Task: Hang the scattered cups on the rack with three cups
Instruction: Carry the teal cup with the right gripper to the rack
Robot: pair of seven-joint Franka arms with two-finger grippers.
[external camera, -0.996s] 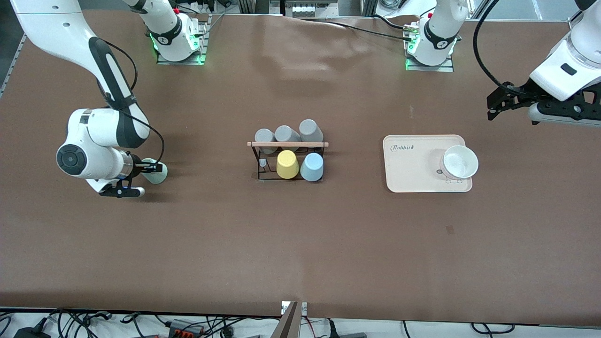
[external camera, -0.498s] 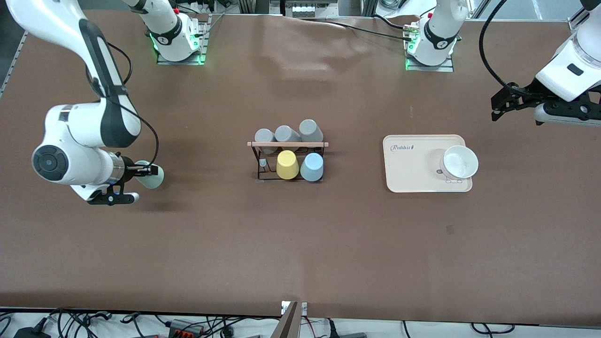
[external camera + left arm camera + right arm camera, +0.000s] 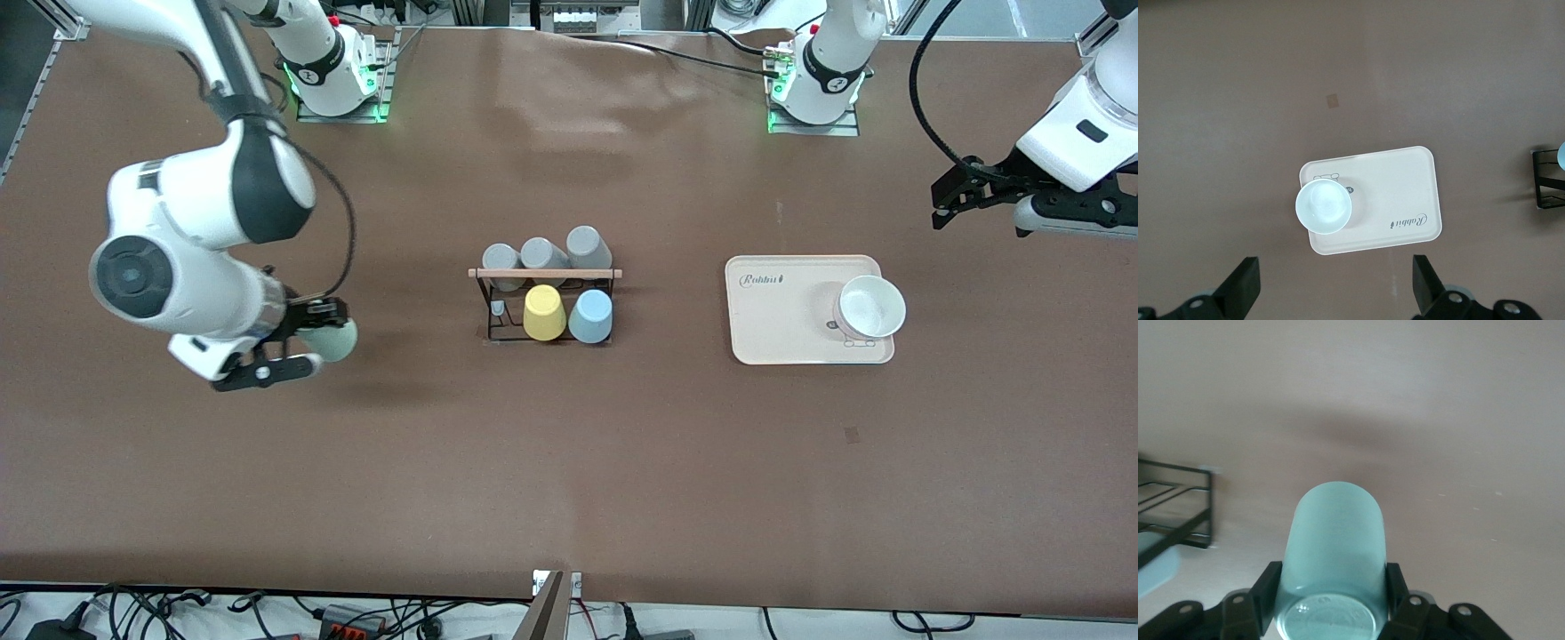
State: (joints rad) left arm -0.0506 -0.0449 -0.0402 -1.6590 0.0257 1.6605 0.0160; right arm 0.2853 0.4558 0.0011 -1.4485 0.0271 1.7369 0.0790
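Front view gives you the rack [image 3: 544,302] mid-worktop [image 3: 569,462] as the landmark: black wire frame, wooden rod across the top. On it you have three grey cups [image 3: 544,254] along the side farther from the front camera, plus a yellow cup [image 3: 543,312] and the light blue cup [image 3: 591,316] on the nearer side, side by side, blue one toward the left arm's end. One peg beside the yellow cup, toward the right arm's end, is bare. Your right gripper [image 3: 313,333] is up over the worktop, well off the rack toward the right arm's end, jaws pinching the mint green cup [image 3: 332,340]; the right wrist view shows that cup [image 3: 1333,553] clamped between both fingers [image 3: 1266,597], held vertically, rack corner visible off to one side. Your left gripper [image 3: 944,194] waits in the air, well clear of the rack toward the left arm's end, jaws spread with nothing between them. Left wrist view looks down on the beige tray [image 3: 1398,200] with a white bowl [image 3: 1323,207] on it; tray sits between the rack and the left arm's end.
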